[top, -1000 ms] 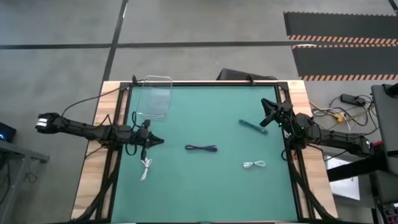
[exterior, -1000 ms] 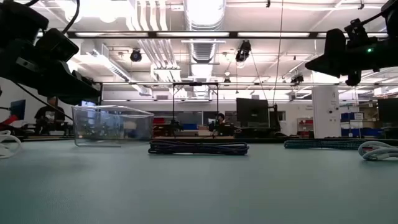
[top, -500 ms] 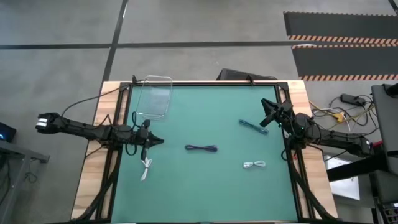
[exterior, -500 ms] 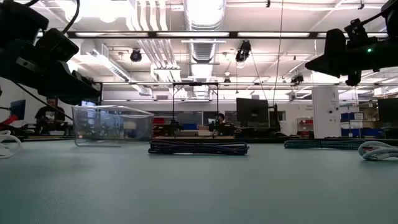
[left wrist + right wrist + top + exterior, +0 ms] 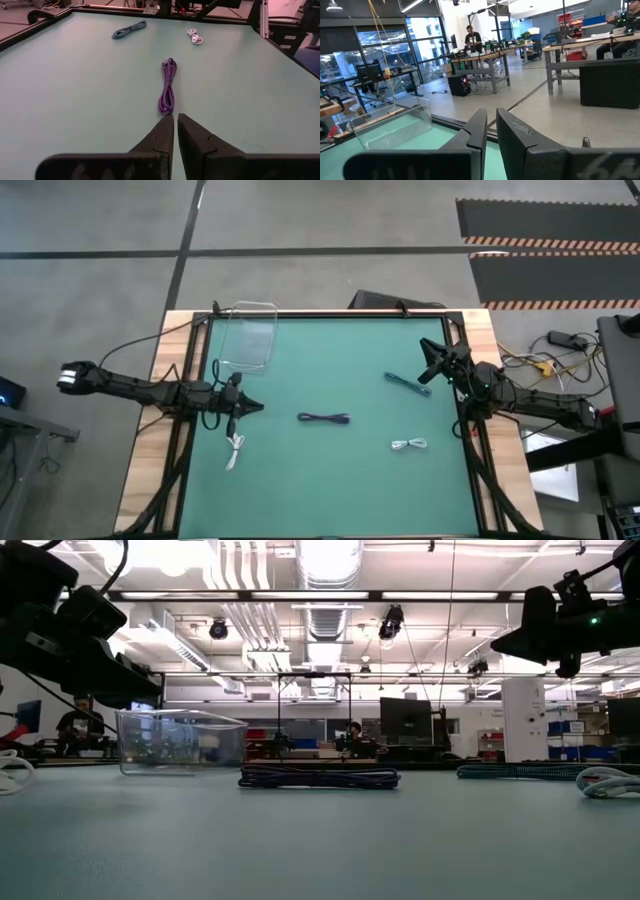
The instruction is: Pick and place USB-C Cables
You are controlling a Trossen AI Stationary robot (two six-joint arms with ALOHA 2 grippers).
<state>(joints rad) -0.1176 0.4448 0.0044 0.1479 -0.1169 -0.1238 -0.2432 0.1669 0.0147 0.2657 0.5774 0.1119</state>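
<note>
Cables lie in four spots on my green desk (image 5: 330, 480), and none is in the clear box (image 5: 248, 338) yet. My left end effector (image 5: 240, 408) sits at the left side of the desk, with its fingers pinched almost shut and nothing in them. The purple cable (image 5: 167, 93) lies straight ahead of it, toward 3 o'clock in the high view. Its long side points right along my reach, like a road going away from me. I would not have to turn my wrist to pinch across it. One white cable (image 5: 234, 450) is even nearer, just beside this end effector toward 6 o'clock, so my left arm is the near one for both.

My right end effector (image 5: 432, 369) hangs above the right side, fingers also nearly shut and empty. The teal cable (image 5: 407, 384) lies just beside it toward 8 o'clock. The other white cable (image 5: 409, 445) is near it toward 6 o'clock.
</note>
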